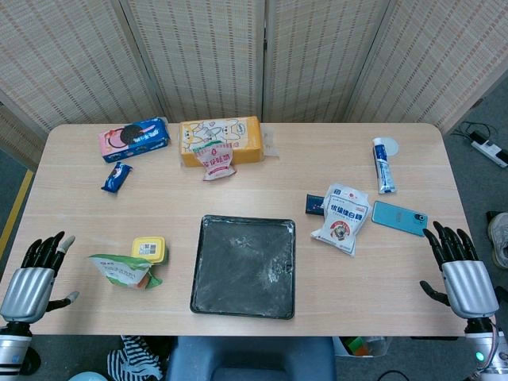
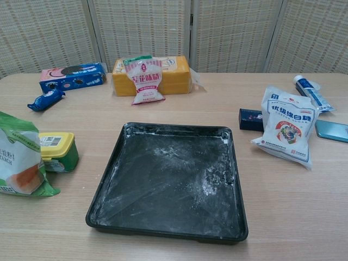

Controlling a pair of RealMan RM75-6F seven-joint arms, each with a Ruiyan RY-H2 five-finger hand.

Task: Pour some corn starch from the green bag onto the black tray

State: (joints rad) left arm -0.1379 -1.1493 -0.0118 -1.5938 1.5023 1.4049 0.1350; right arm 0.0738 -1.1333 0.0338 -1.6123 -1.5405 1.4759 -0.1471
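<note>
The green bag of corn starch (image 1: 123, 271) (image 2: 19, 157) stands on the table left of the black tray (image 1: 244, 267) (image 2: 169, 182), whose floor is dusted with white powder. My left hand (image 1: 33, 274) hovers at the table's front left corner, fingers apart and holding nothing, a short way left of the bag. At the front right edge my right hand (image 1: 459, 268) is also spread and holds nothing, far from the tray. Neither hand shows in the chest view.
A yellow-lidded tub (image 1: 148, 249) (image 2: 57, 150) sits right behind the bag. A white pouch (image 1: 342, 217) (image 2: 287, 132), dark small box (image 1: 315, 205), phone (image 1: 399, 217) and tube (image 1: 383, 164) lie right. At the back are a yellow box (image 1: 220, 140), pink pouch (image 1: 215, 159), cookie packs (image 1: 134, 140).
</note>
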